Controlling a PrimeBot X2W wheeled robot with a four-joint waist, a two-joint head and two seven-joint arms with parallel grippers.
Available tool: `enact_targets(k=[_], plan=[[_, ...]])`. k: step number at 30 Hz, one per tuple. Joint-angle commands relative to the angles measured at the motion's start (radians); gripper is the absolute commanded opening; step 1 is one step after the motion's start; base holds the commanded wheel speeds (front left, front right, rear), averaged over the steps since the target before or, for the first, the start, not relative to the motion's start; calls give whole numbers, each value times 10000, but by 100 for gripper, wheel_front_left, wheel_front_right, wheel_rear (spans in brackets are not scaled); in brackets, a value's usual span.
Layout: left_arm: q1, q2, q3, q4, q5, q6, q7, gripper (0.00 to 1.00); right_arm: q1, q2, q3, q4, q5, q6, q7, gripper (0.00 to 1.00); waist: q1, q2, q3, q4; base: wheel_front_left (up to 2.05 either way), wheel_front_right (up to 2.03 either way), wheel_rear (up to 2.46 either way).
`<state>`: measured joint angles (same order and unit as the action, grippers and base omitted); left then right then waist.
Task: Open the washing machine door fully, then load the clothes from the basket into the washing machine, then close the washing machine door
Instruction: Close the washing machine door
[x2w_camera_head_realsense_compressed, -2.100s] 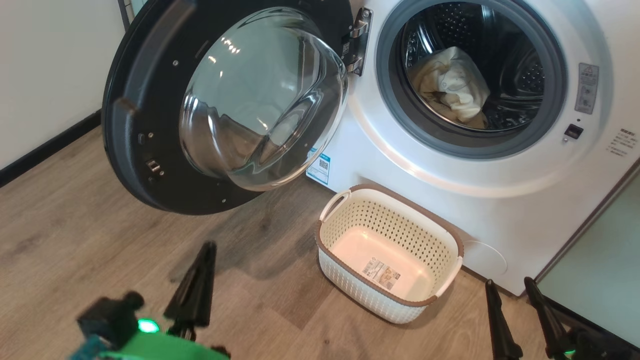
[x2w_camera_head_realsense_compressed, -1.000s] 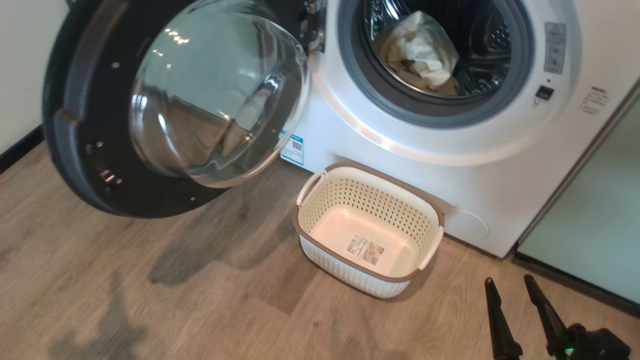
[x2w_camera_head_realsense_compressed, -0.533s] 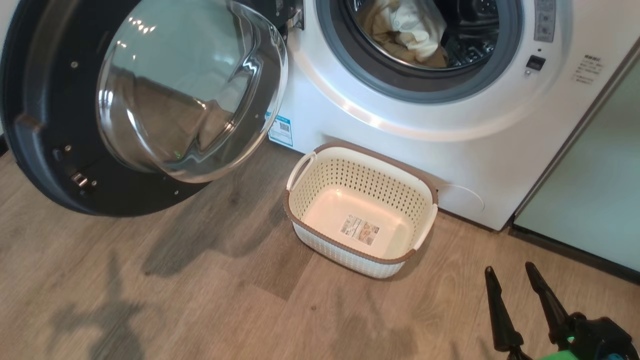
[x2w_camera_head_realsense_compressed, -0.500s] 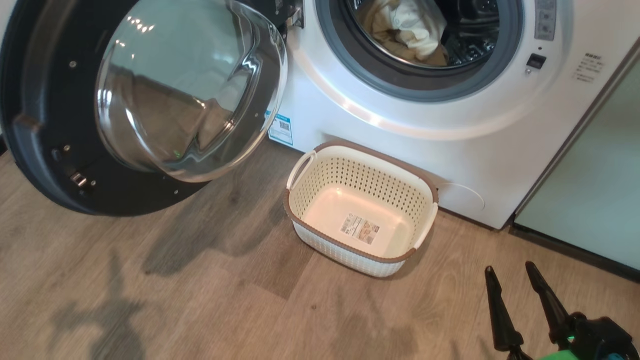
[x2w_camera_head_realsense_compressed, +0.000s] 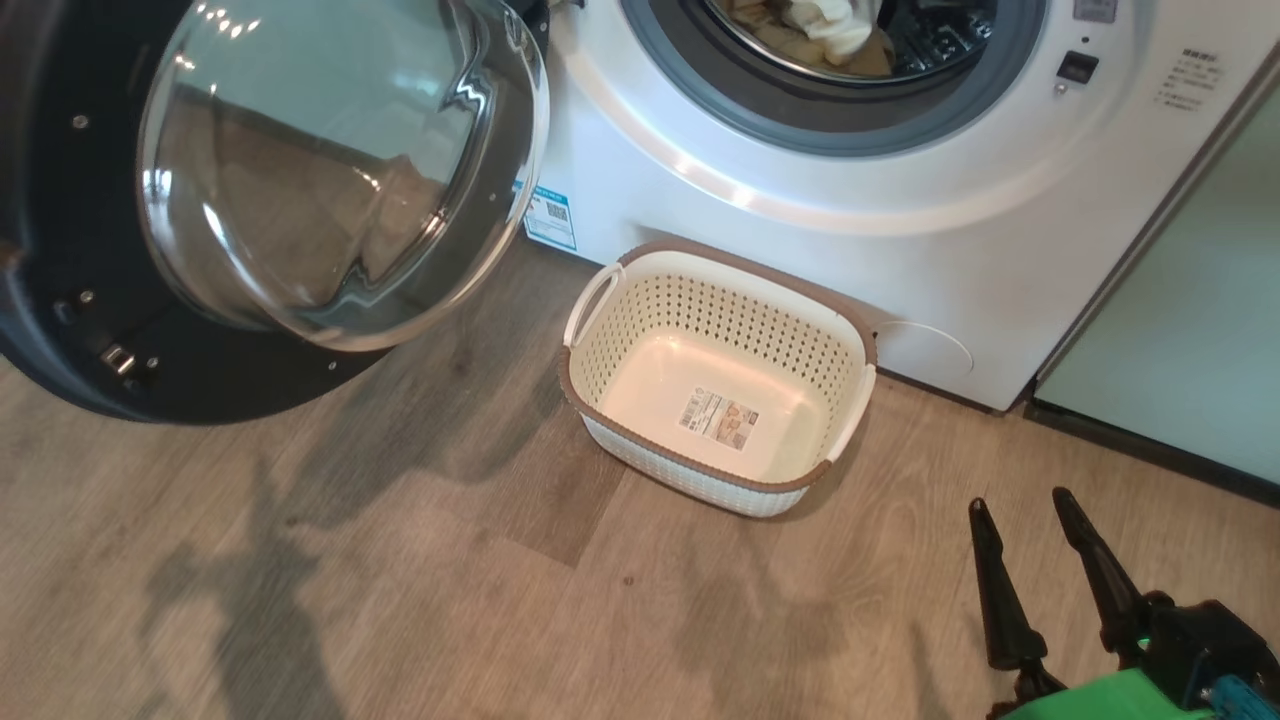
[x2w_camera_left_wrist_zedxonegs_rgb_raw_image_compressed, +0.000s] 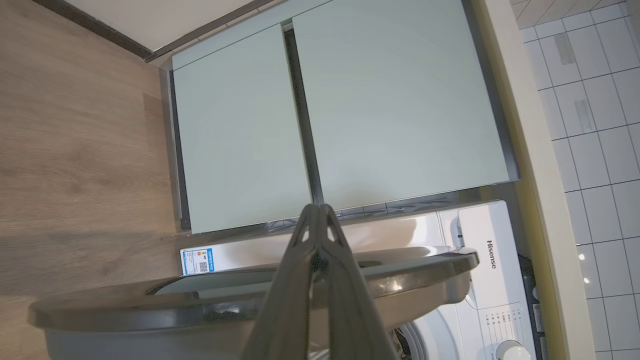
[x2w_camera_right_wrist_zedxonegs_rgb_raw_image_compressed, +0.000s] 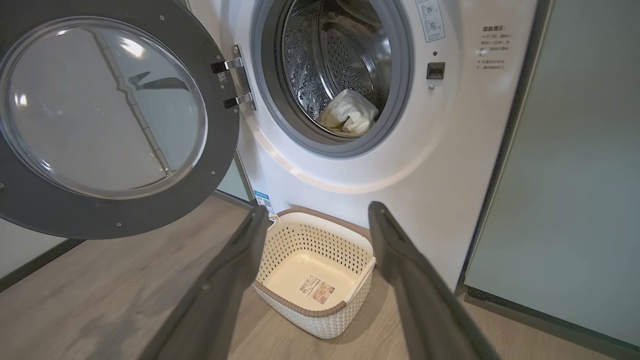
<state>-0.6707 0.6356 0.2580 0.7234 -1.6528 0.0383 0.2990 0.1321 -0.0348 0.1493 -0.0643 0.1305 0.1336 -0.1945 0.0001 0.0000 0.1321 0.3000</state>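
Observation:
The washing machine door (x2w_camera_head_realsense_compressed: 60, 330) hangs wide open at the left, its glass bowl (x2w_camera_head_realsense_compressed: 340, 170) bulging toward me. Pale clothes (x2w_camera_head_realsense_compressed: 820, 25) lie inside the washing machine (x2w_camera_head_realsense_compressed: 800, 200) drum. The basket (x2w_camera_head_realsense_compressed: 690, 320) stands on the floor in front of the machine, with just its label inside. My right gripper (x2w_camera_head_realsense_compressed: 1018, 502) is open at the lower right, apart from the basket. From the right wrist, the gripper (x2w_camera_right_wrist_zedxonegs_rgb_raw_image_compressed: 317, 207) frames the basket (x2w_camera_right_wrist_zedxonegs_rgb_raw_image_compressed: 310, 310), the clothes (x2w_camera_right_wrist_zedxonegs_rgb_raw_image_compressed: 350, 112) and the door (x2w_camera_right_wrist_zedxonegs_rgb_raw_image_compressed: 105, 215). My left gripper (x2w_camera_left_wrist_zedxonegs_rgb_raw_image_compressed: 317, 210) is shut on nothing, over the door's edge (x2w_camera_left_wrist_zedxonegs_rgb_raw_image_compressed: 150, 310).
Pale green cabinet doors (x2w_camera_left_wrist_zedxonegs_rgb_raw_image_compressed: 325, 110) stand beside the washer, one of them at the right edge (x2w_camera_head_realsense_compressed: 1200, 320) of the head view. Wood floor (x2w_camera_head_realsense_compressed: 400, 600) stretches in front. A white wall with a dark skirting (x2w_camera_right_wrist_zedxonegs_rgb_raw_image_compressed: 30, 272) runs behind the open door.
The whole head picture has shifted, so the camera has moved. My left gripper has left the head view. The right gripper stays open; door, basket and clothes are unchanged.

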Motion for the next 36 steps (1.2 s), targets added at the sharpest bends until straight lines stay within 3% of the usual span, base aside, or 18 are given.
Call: enact_targets(k=[1,14,27,36], plan=[[-263,540,253,-232,78,-108,69,0,-427,-154,193,-360,-106,-29,-3,100,-1,0,55,-33,0,0,0],[-304,230,-18,108,152,-460,375,0,-598,-154,147,-468,-183,-29,100,100,-1,0,337,-94,0,0,0],[-95,95,-278,-225,-255,-1151,1950,0,-719,-154,62,-485,-216,-29,109,100,-1,0,537,122,0,0,0],[642,-162,-119,-1184,-866,-1530,3067,0,-790,-154,38,-454,-194,-29,89,100,-1,0,589,297,0,0,0]])
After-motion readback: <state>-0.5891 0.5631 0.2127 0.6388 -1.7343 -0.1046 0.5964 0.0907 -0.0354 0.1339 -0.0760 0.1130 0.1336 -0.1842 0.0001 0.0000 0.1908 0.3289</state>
